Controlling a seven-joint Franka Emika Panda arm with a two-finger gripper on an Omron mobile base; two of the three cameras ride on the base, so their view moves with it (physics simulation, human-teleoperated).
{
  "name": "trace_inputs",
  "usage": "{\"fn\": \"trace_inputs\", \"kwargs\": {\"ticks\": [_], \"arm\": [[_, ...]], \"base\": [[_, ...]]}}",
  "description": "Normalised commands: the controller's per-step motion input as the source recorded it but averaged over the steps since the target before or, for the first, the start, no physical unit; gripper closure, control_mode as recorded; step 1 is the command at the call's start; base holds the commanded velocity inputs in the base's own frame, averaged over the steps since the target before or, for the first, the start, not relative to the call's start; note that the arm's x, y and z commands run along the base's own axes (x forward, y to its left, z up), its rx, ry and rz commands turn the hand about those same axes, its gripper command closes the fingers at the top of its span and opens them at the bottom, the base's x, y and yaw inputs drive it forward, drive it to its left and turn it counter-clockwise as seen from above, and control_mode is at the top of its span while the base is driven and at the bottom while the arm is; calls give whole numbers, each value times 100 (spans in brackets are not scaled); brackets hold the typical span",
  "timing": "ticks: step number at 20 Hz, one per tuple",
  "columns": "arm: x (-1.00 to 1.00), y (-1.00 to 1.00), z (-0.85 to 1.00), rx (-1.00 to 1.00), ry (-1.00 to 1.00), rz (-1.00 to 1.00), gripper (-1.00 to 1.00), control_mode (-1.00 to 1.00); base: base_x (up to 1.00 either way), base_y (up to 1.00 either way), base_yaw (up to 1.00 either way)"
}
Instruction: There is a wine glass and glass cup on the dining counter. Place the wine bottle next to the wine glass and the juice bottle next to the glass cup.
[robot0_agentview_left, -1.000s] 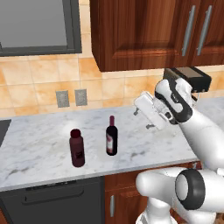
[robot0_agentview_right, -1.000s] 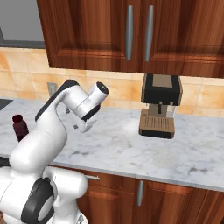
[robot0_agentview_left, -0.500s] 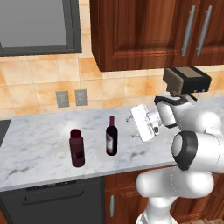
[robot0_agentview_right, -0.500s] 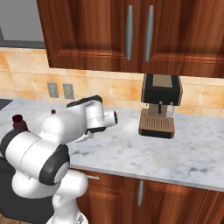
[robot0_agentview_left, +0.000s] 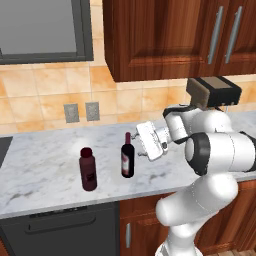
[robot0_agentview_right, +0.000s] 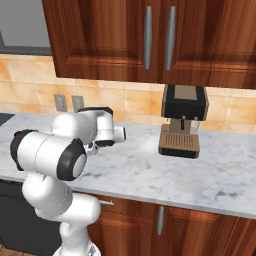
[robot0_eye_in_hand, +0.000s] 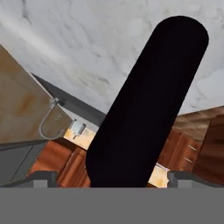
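The wine bottle (robot0_agentview_left: 127, 158) stands upright on the marbled worktop (robot0_agentview_left: 45, 170) well out from the tiled wall, slim-necked with a pale label. The squat maroon juice bottle (robot0_agentview_left: 88, 169) stands to its left, apart from it. My gripper (robot0_agentview_left: 139, 152) is just to the right of the wine bottle, at the height of its shoulder, and points at it. In the hand view the wine bottle (robot0_eye_in_hand: 148, 100) looms as a dark shape between the two spread fingertips (robot0_eye_in_hand: 41, 177), so the gripper (robot0_eye_in_hand: 113, 178) is open facing it, not yet around it. The wine glass, glass cup and dining counter are out of view.
A brown and black coffee machine (robot0_agentview_right: 183, 120) stands on the worktop to the right of the arm. Wall outlets (robot0_agentview_left: 78, 112) sit on the tiled backsplash, with dark wood cabinets (robot0_agentview_left: 165, 35) above. The worktop's front edge runs close below the bottles.
The arm has swung down and to the left. The hand has come from above the coffee machine side right up to the wine bottle. Neither bottle has moved.
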Motion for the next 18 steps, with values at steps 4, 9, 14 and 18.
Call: {"fn": "trace_inputs", "kwargs": {"ticks": [4, 9, 14, 18], "arm": [[-1, 20, 0, 4, 30, 0, -100, -100], [0, 16, -1, 5, 26, 0, -100, -100], [0, 7, -15, 3, 14, 0, -100, -100], [0, 10, -24, 1, 7, 0, -100, -100]], "base": [[0, 0, 0], [0, 0, 0], [0, 0, 0], [0, 0, 0]]}}
